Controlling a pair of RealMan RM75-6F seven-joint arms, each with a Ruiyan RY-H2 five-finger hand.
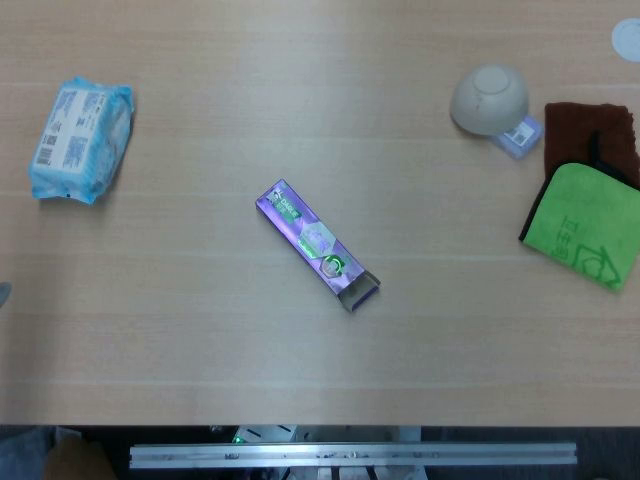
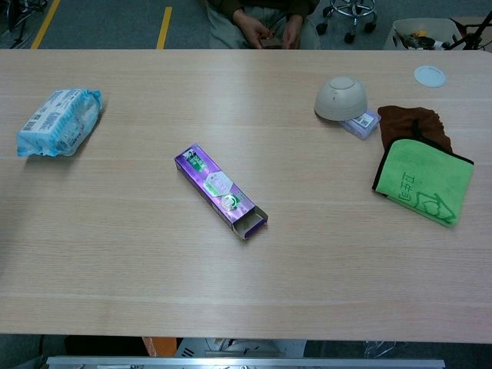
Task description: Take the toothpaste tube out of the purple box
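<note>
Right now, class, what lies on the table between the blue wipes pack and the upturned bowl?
Only the purple box, roughly midway between wipes pack and bowl; both views show it.

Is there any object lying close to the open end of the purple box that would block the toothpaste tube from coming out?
Nothing visible does. The purple box lies alone; the table beyond its open end is bare.

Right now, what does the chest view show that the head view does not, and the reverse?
Only the chest view shows a seated person's hands beyond the table's far edge, a stool base and yellow floor lines.

Both views show the metal rail below the table's near edge.

Both show the long purple cardboard box with its near end open, the blue wipes pack, the upturned beige bowl, the green cloth and the brown cloth. Neither shows a robot hand.
</note>
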